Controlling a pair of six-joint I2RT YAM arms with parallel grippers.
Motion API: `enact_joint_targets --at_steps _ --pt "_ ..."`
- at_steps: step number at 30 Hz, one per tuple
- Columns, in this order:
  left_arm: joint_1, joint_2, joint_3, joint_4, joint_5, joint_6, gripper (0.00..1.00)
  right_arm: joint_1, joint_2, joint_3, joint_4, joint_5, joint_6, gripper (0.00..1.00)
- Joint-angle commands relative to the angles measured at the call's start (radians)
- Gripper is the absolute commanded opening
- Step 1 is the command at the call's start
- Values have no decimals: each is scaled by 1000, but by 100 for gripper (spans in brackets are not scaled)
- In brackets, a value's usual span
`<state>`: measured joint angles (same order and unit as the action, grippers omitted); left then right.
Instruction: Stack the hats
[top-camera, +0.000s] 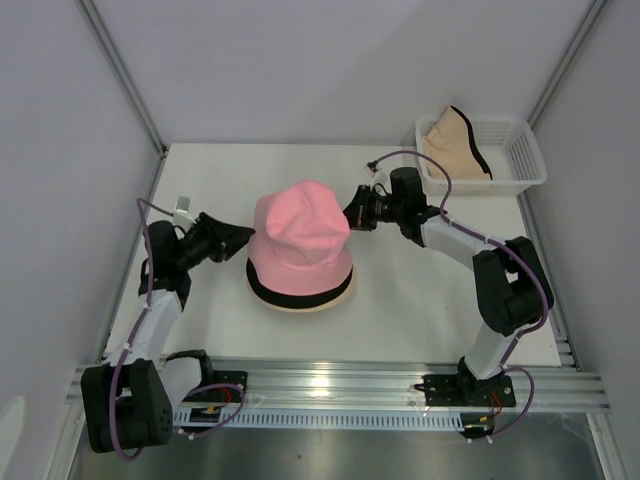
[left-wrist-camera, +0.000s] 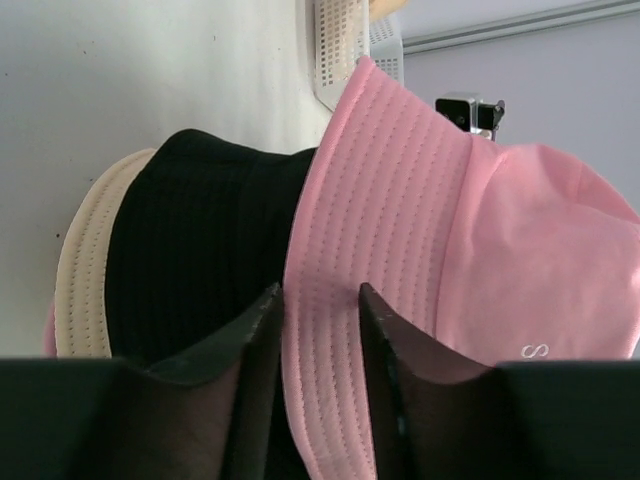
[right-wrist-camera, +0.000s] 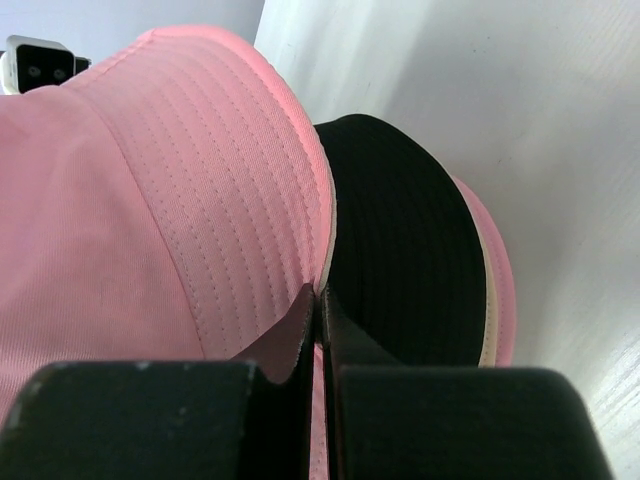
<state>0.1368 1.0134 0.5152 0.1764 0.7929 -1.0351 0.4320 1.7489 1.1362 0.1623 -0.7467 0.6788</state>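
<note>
Two pincers are meeting the pink hat (top-camera: 300, 235) from opposite sides. It is sitting on top of the black hat (left-wrist-camera: 200, 250) and the cream hat (left-wrist-camera: 85, 270), in the middle of the table (top-camera: 430, 300). The right pincer (right-wrist-camera: 320, 295) is pinching the pink brim from the right, fingers pressed tight. The left pincer (left-wrist-camera: 320, 300) is reaching in from the left with its fingers spread, and the brim is running between them, so it probably needs to squeeze next. Another peach hat (top-camera: 452, 140) is lying in the basket (top-camera: 525, 150), far right.

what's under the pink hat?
The pink hat covers a black hat, only its brim showing, and a cream hat brim beneath that. Crowns and any support are hidden.
</note>
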Motion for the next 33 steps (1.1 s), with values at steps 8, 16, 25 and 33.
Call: enact_joint_targets --at_steps 8,16,25,33 --pt "-49 27 -38 206 28 -71 2 21 -51 16 -12 20 -22 0" --pt "-51 -96 23 -99 -150 96 1 22 -58 40 -141 110 -59 0" --pt "-52 -245 63 -442 -376 241 1 40 -95 59 -419 236 -33 0" --pt "-55 -190 -49 -399 -471 277 1 105 -89 74 -532 328 -76 0"
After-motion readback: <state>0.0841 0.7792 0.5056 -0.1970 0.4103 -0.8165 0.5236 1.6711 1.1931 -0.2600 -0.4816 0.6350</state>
